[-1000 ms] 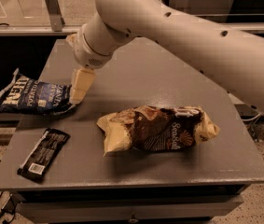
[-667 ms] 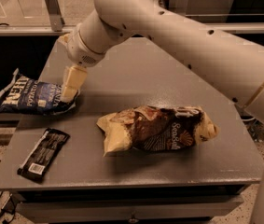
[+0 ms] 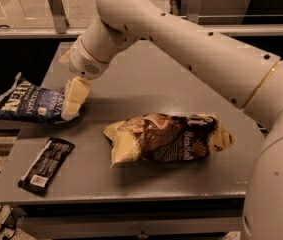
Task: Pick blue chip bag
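Compared with a second earlier, the gripper had shifted toward the table's left edge and dropped lower, so that its tip now lay over the right end of the blue chip bag. The bag itself had moved slightly left; it sat at the table's left edge, partly overhanging it. The brown Sea Salt bag at the table's middle and the black wrapper near its front-left corner lay where they had been. The arm reached across the table from the right. The gripper covered the bag's right end. How wide the gripper stood, and whether it had hold of the bag, could not be told.
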`<state>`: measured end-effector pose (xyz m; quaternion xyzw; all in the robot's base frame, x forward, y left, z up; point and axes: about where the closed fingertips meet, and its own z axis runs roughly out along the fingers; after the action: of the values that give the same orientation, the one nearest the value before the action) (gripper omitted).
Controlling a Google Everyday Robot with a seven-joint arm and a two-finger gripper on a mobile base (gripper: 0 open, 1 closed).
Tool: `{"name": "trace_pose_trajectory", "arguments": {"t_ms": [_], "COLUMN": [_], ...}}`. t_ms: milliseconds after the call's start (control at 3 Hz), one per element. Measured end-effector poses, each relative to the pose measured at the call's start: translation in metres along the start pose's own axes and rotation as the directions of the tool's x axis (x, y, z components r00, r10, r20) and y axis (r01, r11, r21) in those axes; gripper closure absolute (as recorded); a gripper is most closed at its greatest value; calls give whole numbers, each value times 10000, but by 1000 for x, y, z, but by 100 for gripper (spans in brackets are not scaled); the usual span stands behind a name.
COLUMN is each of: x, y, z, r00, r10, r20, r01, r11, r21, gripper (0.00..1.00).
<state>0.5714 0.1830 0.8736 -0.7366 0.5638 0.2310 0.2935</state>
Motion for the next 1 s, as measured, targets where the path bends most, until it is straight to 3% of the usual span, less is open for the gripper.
{"name": "trace_pose_trajectory", "arguments": {"t_ms": [333,1000], "x": [-2,-3], "y": [25,26], "z": [7,10], "r00": [9997,9998], "r10": [51,33], "r20": [228,219], "r01": [-28,-10], "r11": [9950,9946], "r21": [-994,-1034], "gripper": [15,61]}}
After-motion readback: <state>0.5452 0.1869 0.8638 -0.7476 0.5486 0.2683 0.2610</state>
